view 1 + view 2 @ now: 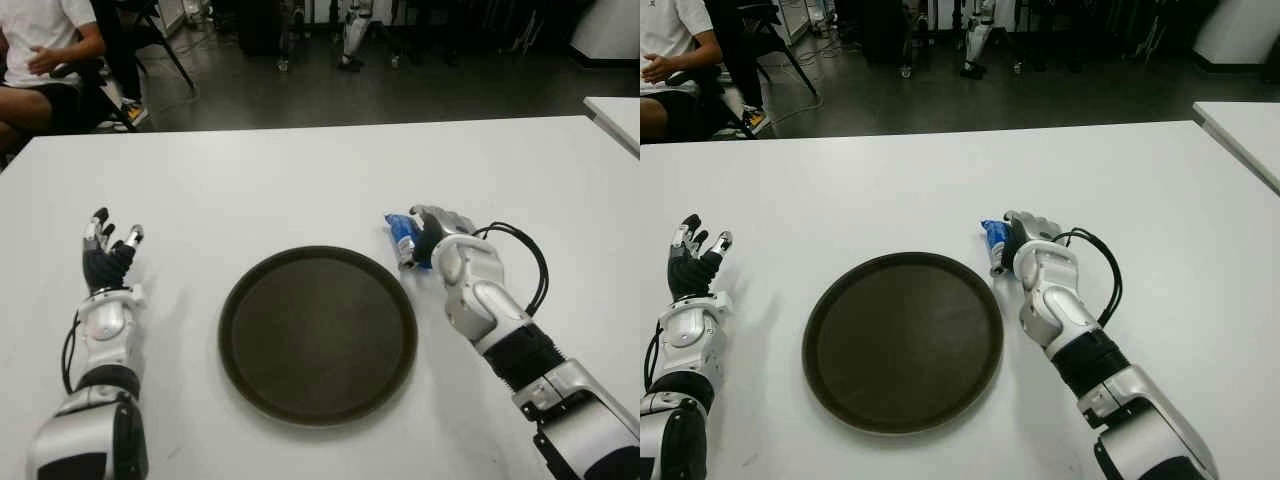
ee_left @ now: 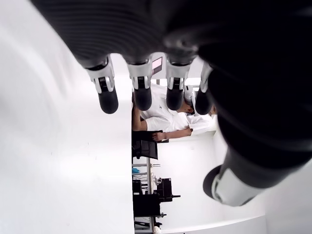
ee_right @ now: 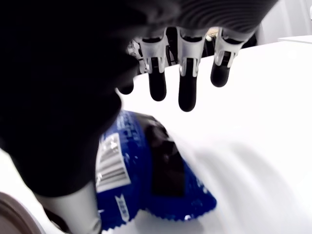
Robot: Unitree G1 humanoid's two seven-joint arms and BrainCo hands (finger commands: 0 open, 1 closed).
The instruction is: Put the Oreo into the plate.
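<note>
The Oreo (image 1: 401, 237) is a small blue packet lying on the white table (image 1: 300, 180), just past the upper right rim of the round dark plate (image 1: 318, 335). My right hand (image 1: 432, 232) is right over and beside the packet. The right wrist view shows its fingers (image 3: 187, 92) stretched out above the packet (image 3: 146, 170) and the thumb beside it, not closed around it. To the left of the plate, my left hand (image 1: 108, 250) is idle, with its fingers (image 2: 141, 92) spread and nothing in them. Nothing lies on the plate.
A person (image 1: 40, 50) sits on a chair beyond the table's far left corner. A second white table (image 1: 615, 115) stands off to the right. Dark floor and chair legs lie behind the far edge.
</note>
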